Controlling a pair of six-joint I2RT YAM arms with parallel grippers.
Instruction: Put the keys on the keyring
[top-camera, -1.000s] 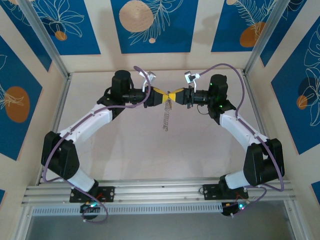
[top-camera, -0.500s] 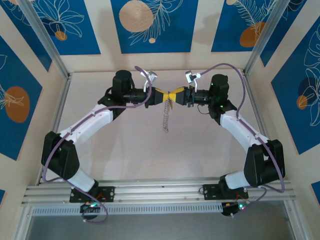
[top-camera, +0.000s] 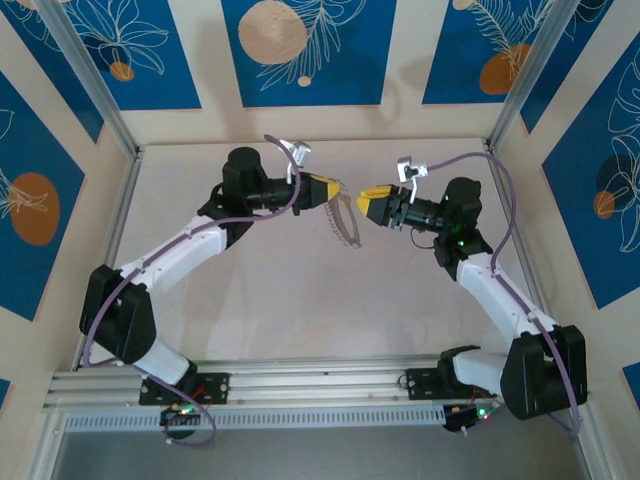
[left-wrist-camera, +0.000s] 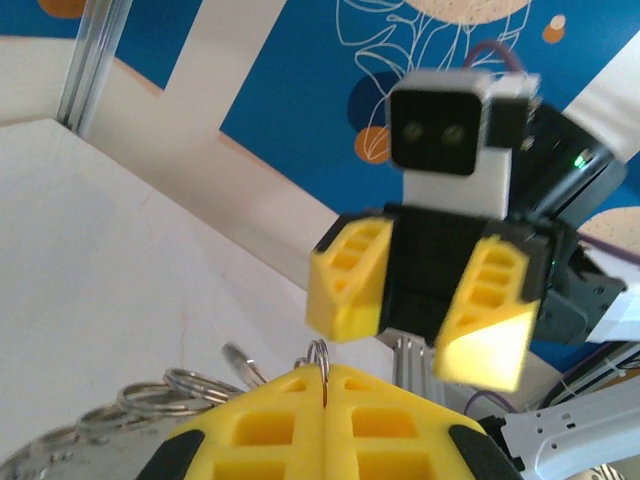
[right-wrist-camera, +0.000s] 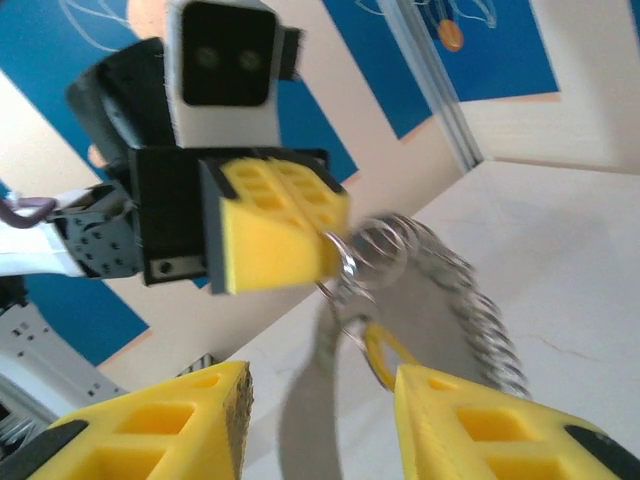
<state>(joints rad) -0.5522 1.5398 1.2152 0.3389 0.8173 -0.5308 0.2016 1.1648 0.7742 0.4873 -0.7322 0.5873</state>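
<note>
The keyring (top-camera: 346, 224), a thin grey metal loop with a bumpy coil-like edge, hangs in the air from my left gripper (top-camera: 333, 189). That gripper is shut on a small ring at its top. In the left wrist view my left gripper (left-wrist-camera: 325, 378) pinches this small ring (left-wrist-camera: 318, 353), and more rings (left-wrist-camera: 170, 388) trail to the left. My right gripper (top-camera: 363, 200) stands open just right of the keyring, apart from it. In the right wrist view my right gripper (right-wrist-camera: 320, 400) gapes below the keyring (right-wrist-camera: 470, 300). A small yellow-gold piece (right-wrist-camera: 383, 352) dangles there, too blurred to tell if it is a key.
The pale table (top-camera: 300, 300) lies below both arms. Blue patterned walls (top-camera: 300, 50) and metal corner posts (top-camera: 90, 80) enclose it on three sides. A rail (top-camera: 320, 385) with the arm bases runs along the near edge.
My right gripper has opened, let go of the keyring and drawn back to the right. My left gripper has shut and has taken over the keyring, which has swung from straight down to slanting right.
</note>
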